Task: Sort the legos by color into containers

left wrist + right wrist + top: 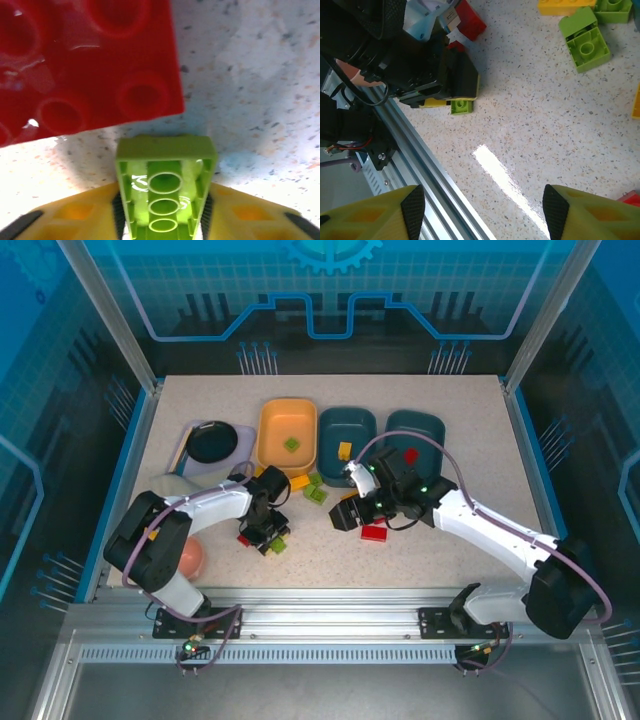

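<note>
Gripping a green brick (165,165) w/ my left gripper (165,212): pads tight on both sides, hollow underside toward the wrist cam, low over the speckled table (260,100). A red brick (85,65) lies just beside it. My right gripper (480,205) has its fingers spread wide, nothing btwn them, over bare table. Far side, in a row: yellow-orange tub (280,420) w/ a green piece inside, mid teal tub (350,425) w/ a yellow piece, right teal tub (425,430) w/ a red one.

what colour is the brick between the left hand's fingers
Lime green brick; left wrist view shows it best.
</note>
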Controlling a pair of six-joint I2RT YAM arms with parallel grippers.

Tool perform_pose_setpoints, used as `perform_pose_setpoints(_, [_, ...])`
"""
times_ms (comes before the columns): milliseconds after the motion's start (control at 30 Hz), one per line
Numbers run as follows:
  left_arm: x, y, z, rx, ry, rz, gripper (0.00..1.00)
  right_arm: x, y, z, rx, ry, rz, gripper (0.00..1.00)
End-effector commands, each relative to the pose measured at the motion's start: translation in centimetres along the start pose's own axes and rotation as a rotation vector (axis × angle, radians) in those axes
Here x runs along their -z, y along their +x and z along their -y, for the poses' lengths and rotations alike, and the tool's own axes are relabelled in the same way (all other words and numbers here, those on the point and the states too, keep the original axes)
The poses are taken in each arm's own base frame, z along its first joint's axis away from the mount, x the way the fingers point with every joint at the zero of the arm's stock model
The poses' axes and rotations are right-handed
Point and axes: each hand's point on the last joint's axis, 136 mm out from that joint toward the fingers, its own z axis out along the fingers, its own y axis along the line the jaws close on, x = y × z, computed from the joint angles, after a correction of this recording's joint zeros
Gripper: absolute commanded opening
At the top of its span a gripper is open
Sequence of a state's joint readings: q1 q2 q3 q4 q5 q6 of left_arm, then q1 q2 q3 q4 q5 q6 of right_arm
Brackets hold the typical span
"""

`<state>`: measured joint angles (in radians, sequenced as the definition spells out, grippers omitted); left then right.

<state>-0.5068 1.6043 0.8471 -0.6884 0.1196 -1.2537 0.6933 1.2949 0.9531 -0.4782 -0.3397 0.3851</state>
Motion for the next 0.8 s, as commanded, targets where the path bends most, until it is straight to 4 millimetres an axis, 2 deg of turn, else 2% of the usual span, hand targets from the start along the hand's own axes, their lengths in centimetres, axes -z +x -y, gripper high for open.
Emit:
perform_pose_setpoints(0, [-0.2,-0.6,1.2,-0.042,0.031,0.043,0.36,0.6,0.9,2.0,-0.040,0.114,0.006,0.65])
perform_pose_setpoints(100, [2.7,-0.8,2.7,-0.089,0.061,0.113,0.36,2.0,2.0,5.4,-0.123,0.308,0.011,0.65])
perform_pose_setpoints(167, [5.1,-1.1,4.0,-0.119,0.098,0.153,0.36,2.8,2.9,7.2,-0.182,0.384,0.001,0.69])
perform_pose_setpoints(233, [8.2,-1.8,5.7,-0.149,0.141,0.209,0.36,3.5,4.1,8.8,-0.277,0.452,-0.032,0.83])
perform_pose_setpoints(300, [10.8,-2.9,7.6,-0.173,0.188,0.253,0.36,3.4,5.2,9.6,-0.347,0.464,-0.087,0.99])
perform_pose_setpoints(400, [13.3,-5.5,10.4,-0.187,0.239,0.293,0.36,2.7,6.2,10.0,-0.394,0.461,-0.156,1.00])
perform_pose_setpoints(567, [14.2,-11.2,14.2,-0.177,0.246,0.315,0.36,1.6,6.6,10.0,-0.482,0.452,-0.175,1.00])
perform_pose_setpoints(633, [13.6,-13.4,15.5,-0.177,0.232,0.310,0.36,1.1,6.5,10.1,-0.520,0.455,-0.172,1.00])
perform_pose_setpoints(767, [11.8,-16.5,17.3,-0.187,0.181,0.294,0.38,0.0,6.5,11.0,-0.611,0.479,-0.153,1.00])
